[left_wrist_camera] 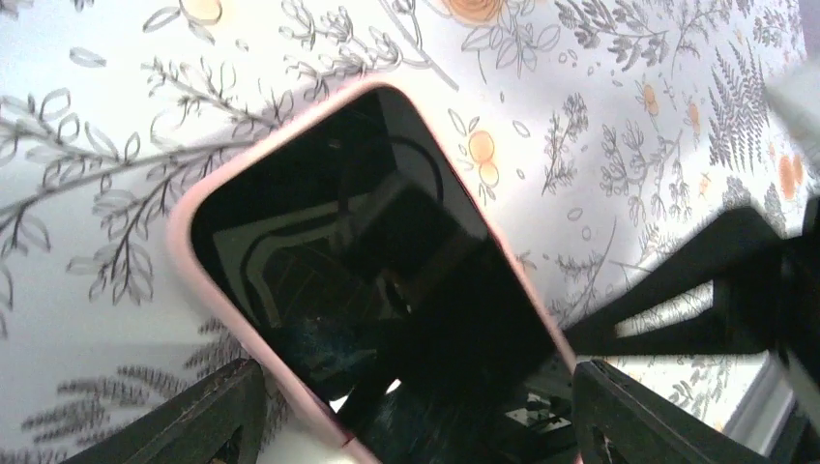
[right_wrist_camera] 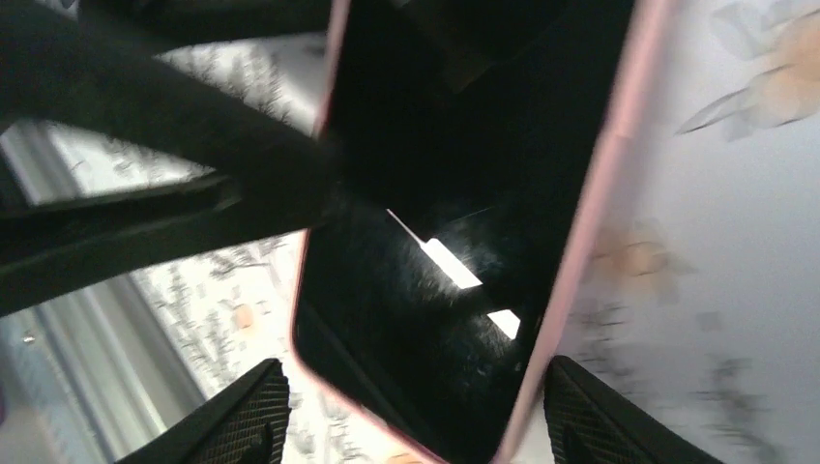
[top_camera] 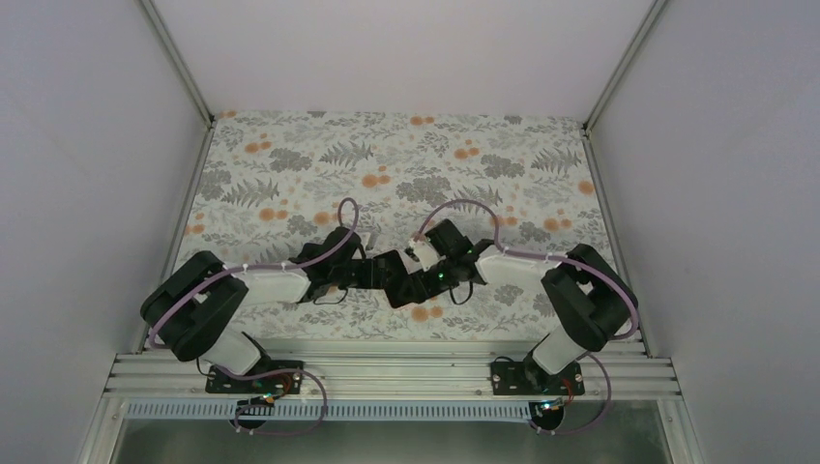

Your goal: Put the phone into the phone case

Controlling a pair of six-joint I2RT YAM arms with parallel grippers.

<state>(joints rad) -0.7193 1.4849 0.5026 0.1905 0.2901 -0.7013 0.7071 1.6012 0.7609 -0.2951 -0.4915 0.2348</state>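
Observation:
A black phone [left_wrist_camera: 387,261] lies screen up on the floral table, with the pink phone case [left_wrist_camera: 189,227] showing as a rim round its visible edges. It also fills the right wrist view [right_wrist_camera: 454,193], where the pink case rim [right_wrist_camera: 604,184] shows too. My left gripper [left_wrist_camera: 416,416] is open, one finger on each side of the phone's near end, close to the rim. My right gripper [right_wrist_camera: 416,416] is open and straddles the other end. In the top view both grippers [top_camera: 382,271] [top_camera: 427,274] meet at the table's near middle and hide part of the phone.
The floral table cover [top_camera: 406,164] stretches back to white walls on three sides. The right arm's dark finger [left_wrist_camera: 696,290] crosses the left wrist view, and the left arm's finger [right_wrist_camera: 164,135] crosses the right wrist view. A metal rail [top_camera: 387,372] runs along the near edge.

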